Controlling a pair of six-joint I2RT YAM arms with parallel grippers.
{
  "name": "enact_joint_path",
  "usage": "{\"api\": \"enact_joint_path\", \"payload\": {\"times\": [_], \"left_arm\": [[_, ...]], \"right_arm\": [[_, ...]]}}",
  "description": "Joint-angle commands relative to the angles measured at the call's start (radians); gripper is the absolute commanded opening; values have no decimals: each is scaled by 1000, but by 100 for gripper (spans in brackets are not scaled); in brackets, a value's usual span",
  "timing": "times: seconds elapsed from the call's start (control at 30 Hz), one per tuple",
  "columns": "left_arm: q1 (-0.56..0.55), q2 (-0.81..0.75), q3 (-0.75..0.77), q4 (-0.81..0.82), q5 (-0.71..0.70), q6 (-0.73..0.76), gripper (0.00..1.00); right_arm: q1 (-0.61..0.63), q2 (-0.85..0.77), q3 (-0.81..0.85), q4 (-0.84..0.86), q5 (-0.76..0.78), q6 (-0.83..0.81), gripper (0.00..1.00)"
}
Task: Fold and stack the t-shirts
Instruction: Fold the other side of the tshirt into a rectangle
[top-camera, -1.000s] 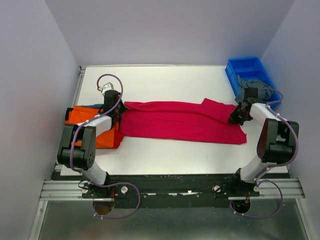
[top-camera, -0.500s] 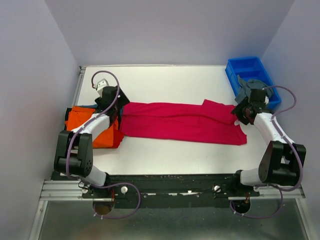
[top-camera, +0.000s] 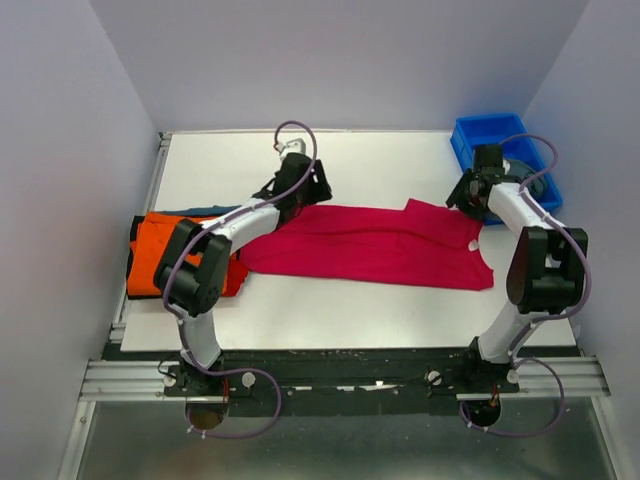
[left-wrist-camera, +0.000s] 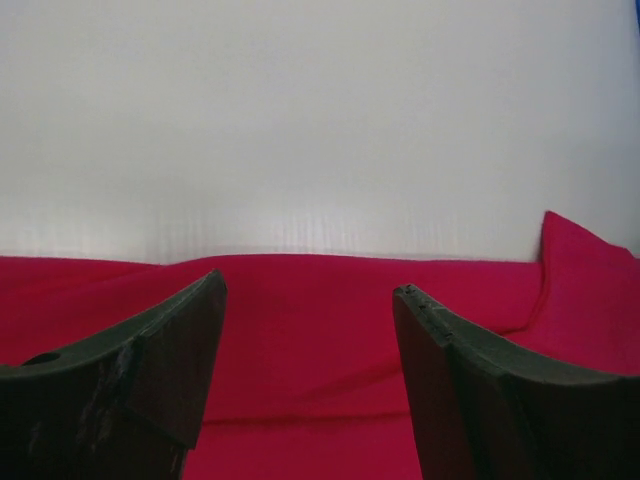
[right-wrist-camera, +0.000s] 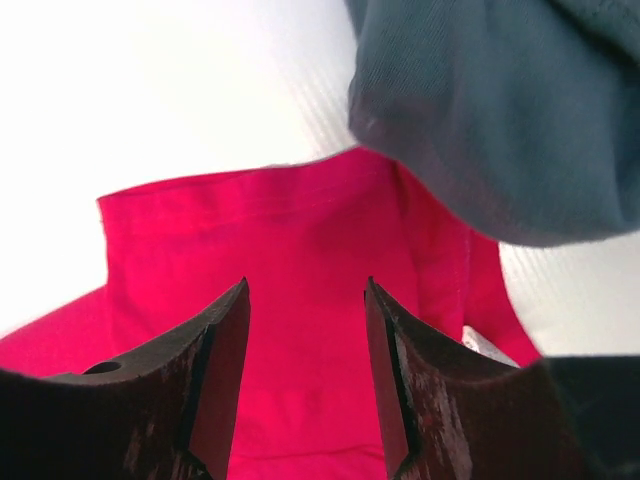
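Note:
A large crimson-pink t-shirt lies spread lengthways across the middle of the white table. My left gripper hovers over its far edge, left of centre. In the left wrist view that gripper is open, with only crimson cloth below the fingers. My right gripper is at the shirt's far right corner, beside the bin. It is open too, above a crimson sleeve. A grey-blue t-shirt hangs close above it. An orange t-shirt lies folded at the left.
A blue plastic bin stands at the back right corner, partly covered by my right arm. A strip of blue cloth shows along the orange shirt's far edge. Grey walls close in on both sides. The table's white surface stretches behind the crimson shirt.
Both grippers have opened and let go of the crimson shirt's ends. The left one swung right along the far edge. The right one moved back toward the bin.

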Motion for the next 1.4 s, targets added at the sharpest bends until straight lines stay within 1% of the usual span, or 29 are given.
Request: {"api": "enact_joint_path", "payload": {"times": [0.0, 0.1, 0.23, 0.33, 0.4, 0.6, 0.8, 0.9, 0.97, 1.17, 1.27, 1.3, 1.37], "left_arm": [[-70, 156, 143, 5, 152, -35, 80], [-97, 243, 232, 6, 219, -57, 80], [-117, 345, 347, 11, 291, -81, 80], [-131, 414, 407, 3, 318, -95, 79], [-136, 440, 427, -3, 324, -104, 78], [-137, 463, 427, 14, 344, -119, 78], [-139, 452, 418, 23, 342, -112, 77], [-139, 445, 418, 23, 338, -103, 77], [-139, 443, 421, 21, 341, -100, 77], [-146, 440, 421, 11, 338, -92, 76], [-146, 434, 420, 6, 335, -87, 76], [-148, 432, 421, 6, 333, -87, 76], [-153, 429, 423, 3, 331, -84, 76]], "right_arm": [[-3, 88, 113, -111, 107, -18, 57], [-9, 131, 138, -128, 137, -15, 57], [-38, 142, 118, -108, 101, -13, 56], [-47, 154, 123, -107, 86, -18, 55], [-50, 171, 133, -113, 72, -19, 53], [-50, 196, 146, -116, 48, -25, 50], [-50, 190, 155, -108, 24, -30, 42], [-50, 162, 143, -99, 25, -33, 40], [-50, 153, 139, -91, 5, -42, 35], [-50, 145, 133, -85, -32, -57, 33], [-49, 142, 129, -87, -43, -62, 26], [-47, 137, 124, -85, -47, -64, 20], [-49, 124, 113, -82, -48, -67, 19]]}}
